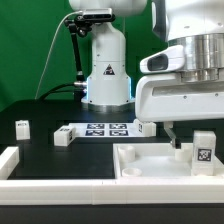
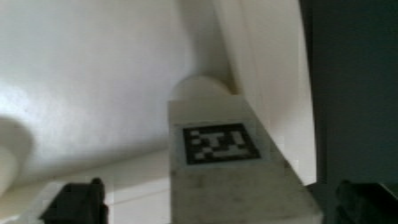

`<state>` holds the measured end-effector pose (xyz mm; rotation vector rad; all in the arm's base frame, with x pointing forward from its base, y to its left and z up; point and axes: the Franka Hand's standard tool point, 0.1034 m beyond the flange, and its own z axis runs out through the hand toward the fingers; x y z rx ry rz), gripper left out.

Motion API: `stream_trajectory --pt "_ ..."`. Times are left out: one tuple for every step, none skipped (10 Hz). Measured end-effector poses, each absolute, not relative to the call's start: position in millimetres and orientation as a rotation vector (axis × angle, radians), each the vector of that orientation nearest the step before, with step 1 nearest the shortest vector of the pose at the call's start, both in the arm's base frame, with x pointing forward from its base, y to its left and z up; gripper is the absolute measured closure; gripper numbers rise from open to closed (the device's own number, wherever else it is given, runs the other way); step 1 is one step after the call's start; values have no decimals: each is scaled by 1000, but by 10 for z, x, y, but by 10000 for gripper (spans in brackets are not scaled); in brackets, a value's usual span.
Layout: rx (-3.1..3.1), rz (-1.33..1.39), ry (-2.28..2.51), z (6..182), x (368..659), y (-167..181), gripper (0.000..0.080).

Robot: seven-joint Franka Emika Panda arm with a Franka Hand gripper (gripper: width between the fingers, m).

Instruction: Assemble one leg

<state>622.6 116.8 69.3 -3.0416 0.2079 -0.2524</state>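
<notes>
The tray-like piece (image 1: 140, 163) held 1 upright leg (image 1: 204, 152), its black-and-white tag legible as pattern only. The gripper (image 2: 208, 203) straddled this leg, fingers spread.

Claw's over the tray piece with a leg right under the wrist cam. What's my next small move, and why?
Probably close the claw on the leg. In the wrist view its fingers flank the tagged block with gaps on both sides, so nothing is gripped yet; the leg stands upright on the tray piece.
</notes>
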Motion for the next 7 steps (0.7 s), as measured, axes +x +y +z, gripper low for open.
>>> stream_trajectory --pt "-3055 -259 94 688 6225 1147 150" --pt "-3055 -259 96 688 6225 1146 150" --pt "-3055 -258 97 688 6225 1146 150" --pt "-3055 -258 98 688 6225 1145 279" --pt "-3052 -257 134 688 6225 1145 279" --pt "-3052 -257 135 688 6225 1144 473" --pt "-3051 -257 140 688 6227 1135 509"
